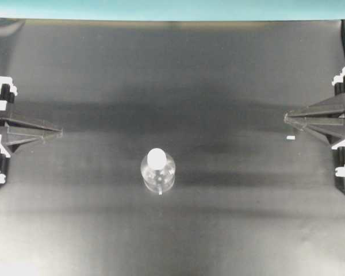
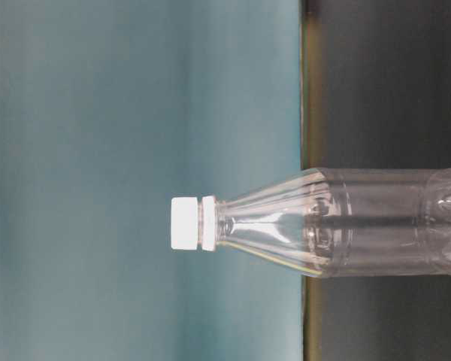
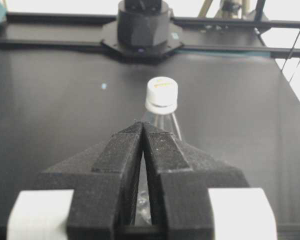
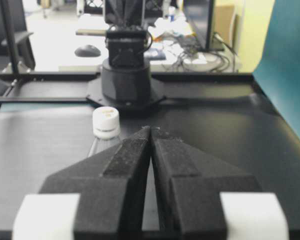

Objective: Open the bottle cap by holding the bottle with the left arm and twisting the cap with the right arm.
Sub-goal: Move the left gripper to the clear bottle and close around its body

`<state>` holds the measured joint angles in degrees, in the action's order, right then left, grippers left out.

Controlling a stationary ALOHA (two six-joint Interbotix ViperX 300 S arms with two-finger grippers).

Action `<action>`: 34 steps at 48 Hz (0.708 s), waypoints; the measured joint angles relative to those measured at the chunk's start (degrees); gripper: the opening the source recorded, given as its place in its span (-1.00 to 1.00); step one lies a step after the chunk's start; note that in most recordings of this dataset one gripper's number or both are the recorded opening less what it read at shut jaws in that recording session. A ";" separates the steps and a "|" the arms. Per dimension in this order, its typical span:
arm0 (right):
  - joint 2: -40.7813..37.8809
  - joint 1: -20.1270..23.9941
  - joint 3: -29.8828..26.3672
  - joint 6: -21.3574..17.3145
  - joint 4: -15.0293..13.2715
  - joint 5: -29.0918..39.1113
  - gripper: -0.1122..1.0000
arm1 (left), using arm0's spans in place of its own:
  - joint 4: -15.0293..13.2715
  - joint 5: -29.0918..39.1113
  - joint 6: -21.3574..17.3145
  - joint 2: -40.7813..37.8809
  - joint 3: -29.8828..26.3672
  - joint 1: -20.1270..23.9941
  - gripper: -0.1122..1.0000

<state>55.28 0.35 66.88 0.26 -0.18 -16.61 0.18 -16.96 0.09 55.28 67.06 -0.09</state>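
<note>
The clear bottle [image 1: 157, 171] stands upright near the middle of the black worktop [image 1: 172, 69], its white bottle cap [image 1: 157, 157] on. The left hand [image 1: 58, 132] and the right hand [image 1: 286, 118] sit at opposite edges, well apart from the bottle, both closed and holding nothing. A tiny white scrap [image 1: 290, 138] lies just beside the right hand.

Your table-level view cuts the clear plastic bottle [image 2: 376, 222] off at the right edge. In both wrist views, closed black fingers [image 3: 140, 170] hide its lower body. The tiny white scrap [image 1: 290, 138] is unidentifiable.
</note>
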 measured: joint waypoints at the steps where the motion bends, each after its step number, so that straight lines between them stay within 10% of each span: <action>1: 0.00 0.00 0.00 0.00 0.00 0.00 -0.75 | 0.00 0.00 0.00 -0.09 -0.09 0.00 -0.54; 29: -2.99 -0.09 -4.83 -0.44 0.00 14.33 -0.80 | 2.11 -1.23 0.35 -19.25 -16.44 0.53 -0.63; 34: -3.08 -0.09 -4.83 -0.53 0.09 14.41 -0.80 | 2.11 -3.16 0.35 -23.55 -18.90 0.44 -0.33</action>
<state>52.21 0.26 62.05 -0.26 -0.09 -2.20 2.29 -20.13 0.44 31.73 48.16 0.35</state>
